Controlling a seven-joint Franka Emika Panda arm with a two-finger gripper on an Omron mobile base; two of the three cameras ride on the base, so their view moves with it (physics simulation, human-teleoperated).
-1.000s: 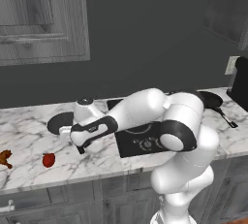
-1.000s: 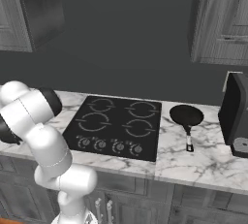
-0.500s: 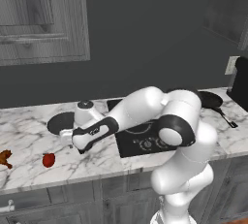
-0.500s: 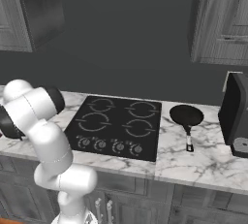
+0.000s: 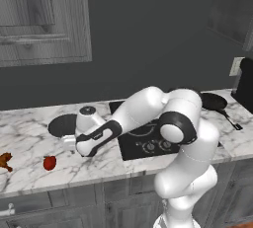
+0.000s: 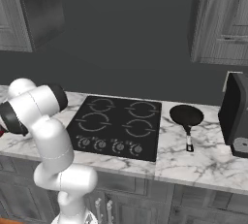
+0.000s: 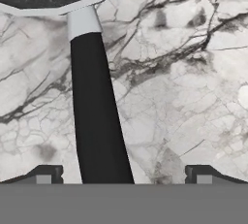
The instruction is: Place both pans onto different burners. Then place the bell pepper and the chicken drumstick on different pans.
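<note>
gripper (image 7: 121,174): wide open, holding nothing | pan handle (image 7: 97,116): lies between the two fingertips | pan (image 5: 63,125): flat on the marble counter (image 5: 29,143)

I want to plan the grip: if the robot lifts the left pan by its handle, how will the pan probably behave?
The pan looks rigid, so it should not bend. Its round body sits far beyond the thin straight handle, so it will probably droop or twist if held near the handle's end. The handle looks smooth, so it may slip between the open gripper fingers.
</note>
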